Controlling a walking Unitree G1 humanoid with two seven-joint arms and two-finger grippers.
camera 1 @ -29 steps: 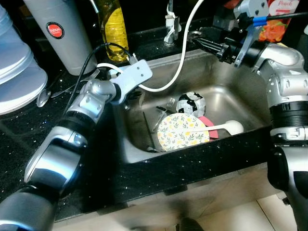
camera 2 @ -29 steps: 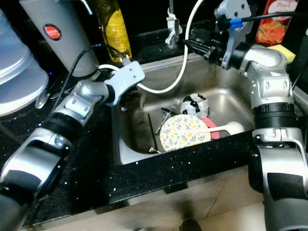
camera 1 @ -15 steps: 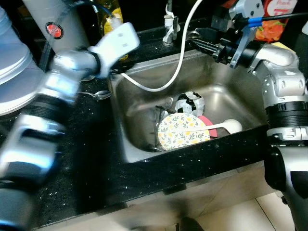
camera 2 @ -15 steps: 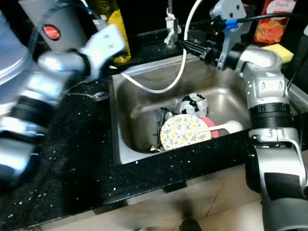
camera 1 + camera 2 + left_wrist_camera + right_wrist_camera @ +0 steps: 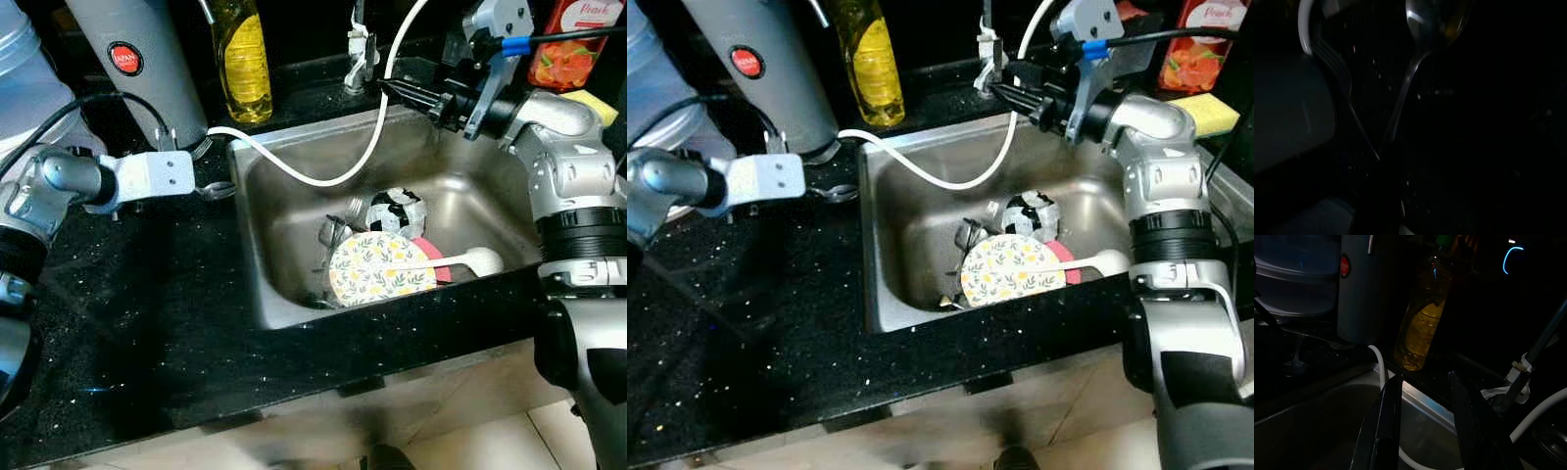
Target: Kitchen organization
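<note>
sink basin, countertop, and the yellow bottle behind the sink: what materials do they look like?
Sink basin: brushed stainless steel by the look, grey with soft streaky reflections. Countertop: polished black stone or a composite, probably granite, glossy with pale flecks. Yellow bottle: clear plastic, likely, since the yellow liquid shows through; glass can't be ruled out.

Before me a black speckled countertop runs round a steel sink. Along its back edge, at the far left corner, I see a clear water jug, then a grey vacuum flask with a red round badge, then a bottle of yellow liquid. A white hose loops past the tap fitting down over the sink's back wall. At the far right stand a red peach carton and a yellow sponge
</note>
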